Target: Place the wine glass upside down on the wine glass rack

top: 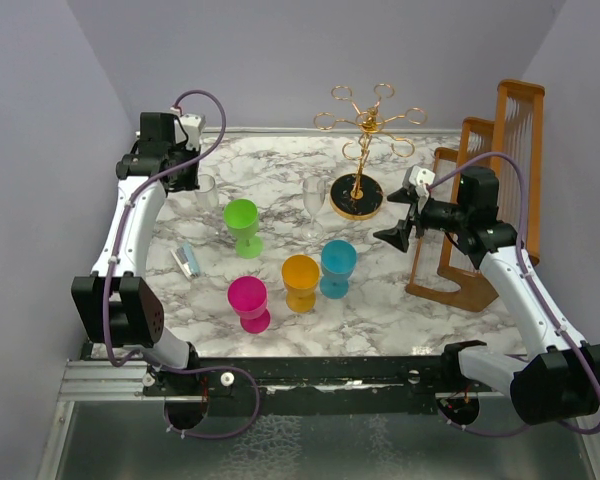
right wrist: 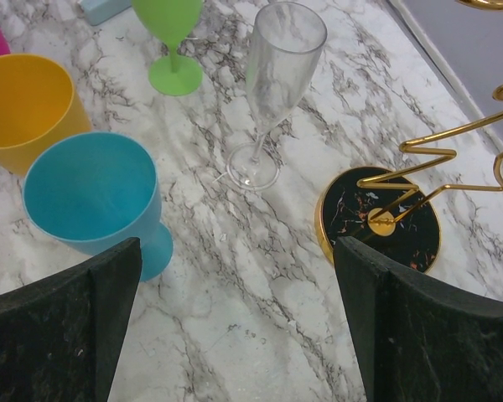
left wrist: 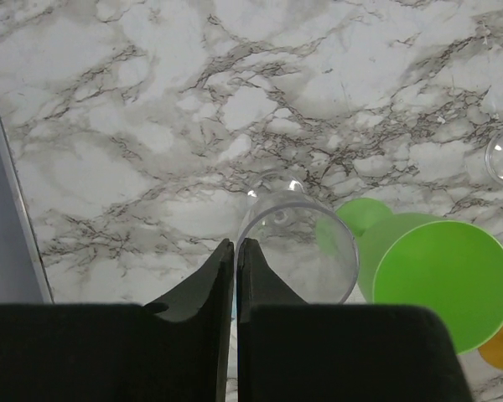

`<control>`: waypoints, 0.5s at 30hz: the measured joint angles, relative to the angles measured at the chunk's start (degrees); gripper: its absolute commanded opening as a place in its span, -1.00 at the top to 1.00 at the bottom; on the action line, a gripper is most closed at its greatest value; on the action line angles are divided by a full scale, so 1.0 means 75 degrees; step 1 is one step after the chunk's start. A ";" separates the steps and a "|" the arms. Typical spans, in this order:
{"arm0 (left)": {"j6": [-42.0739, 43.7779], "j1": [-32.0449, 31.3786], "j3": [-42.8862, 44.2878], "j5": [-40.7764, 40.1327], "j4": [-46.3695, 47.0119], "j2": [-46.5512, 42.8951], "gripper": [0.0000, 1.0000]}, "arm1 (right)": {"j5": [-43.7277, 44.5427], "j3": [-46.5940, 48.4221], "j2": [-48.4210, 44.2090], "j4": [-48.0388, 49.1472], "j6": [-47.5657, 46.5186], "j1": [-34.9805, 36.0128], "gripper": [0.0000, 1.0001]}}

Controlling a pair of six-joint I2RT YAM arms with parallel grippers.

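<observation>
A clear tall wine glass (top: 208,190) stands upright at the back left; in the left wrist view it (left wrist: 298,247) sits just right of my fingertips. A tall clear flute (top: 313,205) stands upright left of the rack; it also shows in the right wrist view (right wrist: 277,75). The gold wine glass rack (top: 365,125) with round black base (top: 356,197) stands at the back centre, and its base (right wrist: 377,222) shows in the right wrist view. My left gripper (top: 193,180) (left wrist: 235,244) is shut on the rim of the clear wine glass. My right gripper (top: 395,232) (right wrist: 237,251) is open and empty, right of the rack base.
Green goblet (top: 243,225), orange cup (top: 301,282), teal cup (top: 338,268) and magenta goblet (top: 249,303) stand mid-table. A small light-blue object (top: 187,261) lies at the left. Brown wooden slatted frames (top: 480,215) stand along the right edge behind my right arm.
</observation>
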 measured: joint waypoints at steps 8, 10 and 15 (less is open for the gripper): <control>0.0758 0.0000 0.0475 -0.0341 -0.0245 -0.0006 1.00 | 0.0044 0.0000 -0.0003 0.0131 0.0093 0.0000 -0.93; 0.0968 0.0000 0.0592 -0.0449 -0.0312 -0.0032 1.00 | 0.0105 0.0000 -0.0003 0.0163 0.0178 0.0000 -0.94; 0.1413 -0.0003 0.1008 -0.0662 -0.0338 -0.0312 1.00 | 0.0347 0.0163 -0.0003 0.0108 0.0431 0.0000 -0.95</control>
